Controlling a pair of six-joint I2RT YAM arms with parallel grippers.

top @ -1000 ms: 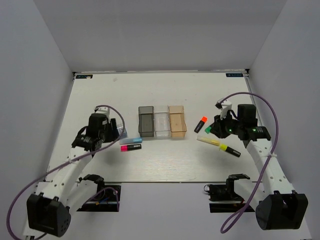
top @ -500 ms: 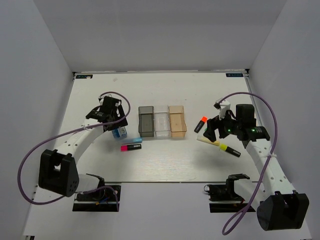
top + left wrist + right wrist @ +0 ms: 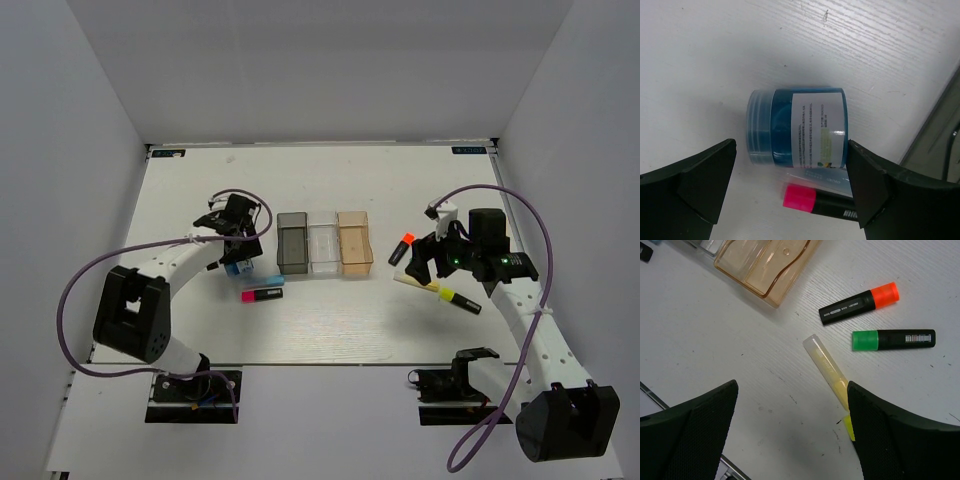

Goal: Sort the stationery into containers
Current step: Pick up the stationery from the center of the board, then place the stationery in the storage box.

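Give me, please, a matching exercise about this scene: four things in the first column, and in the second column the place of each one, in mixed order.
Column 1
1. pink-ended highlighter
2. orange-ended highlighter
3. blue item with a white label
4. clear bin

Column 2
a. lying to the right of the orange-tan bin
b. standing in the middle of the row of three bins
c. seen between the open left fingers in the left wrist view
d. lying nearer than the dark grey bin, slightly to its left

Pairs: 1-d, 2-a, 3-c, 4-b
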